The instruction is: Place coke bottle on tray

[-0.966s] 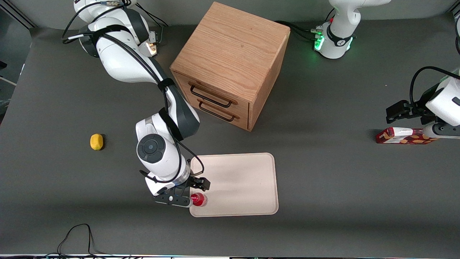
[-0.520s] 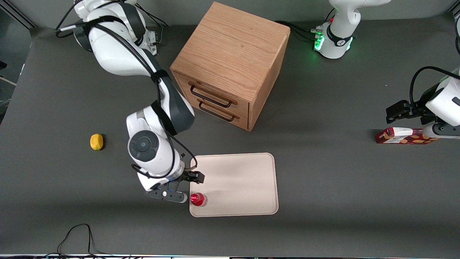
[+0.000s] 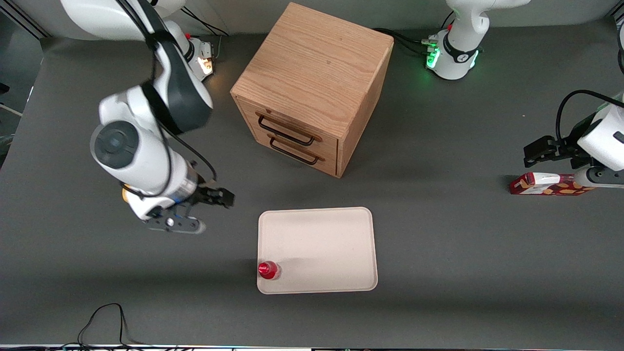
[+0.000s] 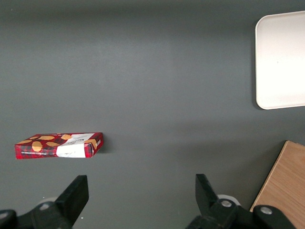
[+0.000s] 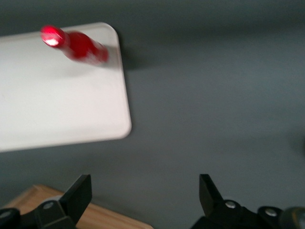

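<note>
Grey surface (image 3: 438, 253) is carrying the tray (image 3: 326, 243), with the coke bottle (image 3: 268, 270) now standing in its front left corner. Tool (image 3: 204, 212) is hanging wide and empty, having pulled well away from the bottle since 1 second ago, so placement looks done.

A dark grey table (image 3: 438, 273) carries everything. On it lie the cream tray (image 3: 321, 243) (nearest the front camera, near the middle), a wooden drawer cabinet (image 3: 312, 92) farther from the camera, and a red snack box (image 3: 548, 185) toward the parked arm's end. The gripper (image 3: 207, 212) hangs spread and empty above bare table beside the tray.
</note>
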Tool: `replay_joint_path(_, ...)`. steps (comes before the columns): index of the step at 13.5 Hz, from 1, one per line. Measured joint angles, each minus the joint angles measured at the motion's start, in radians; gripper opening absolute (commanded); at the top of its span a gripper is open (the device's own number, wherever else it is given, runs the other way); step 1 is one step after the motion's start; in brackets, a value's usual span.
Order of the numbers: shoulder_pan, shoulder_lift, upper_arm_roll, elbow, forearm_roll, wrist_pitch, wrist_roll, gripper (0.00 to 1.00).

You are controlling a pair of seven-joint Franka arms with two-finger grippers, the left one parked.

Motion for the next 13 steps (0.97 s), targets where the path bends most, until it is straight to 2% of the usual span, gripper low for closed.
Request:
replay_joint_path(4, -0.008, -0.289, -0.104, -0.31, 0.0, -0.003, -0.151, 1.0)
replay_joint_path(7, -0.033, -0.43, -0.147, -0.435, -0.027, -0.017, -0.184, 1.0)
replay_joint_path(8, -0.07, -0.453, -0.136, -0.445, -0.041, -0.038, -0.184, 1.0)
replay_joint_path(11, -0.254, -0.472, -0.012, -0.435, -0.046, -0.068, -0.194, 1.0)
replay_joint_path(13, -0.288, -0.472, 0.017, -0.422, -0.046, -0.068, -0.194, 1.0)
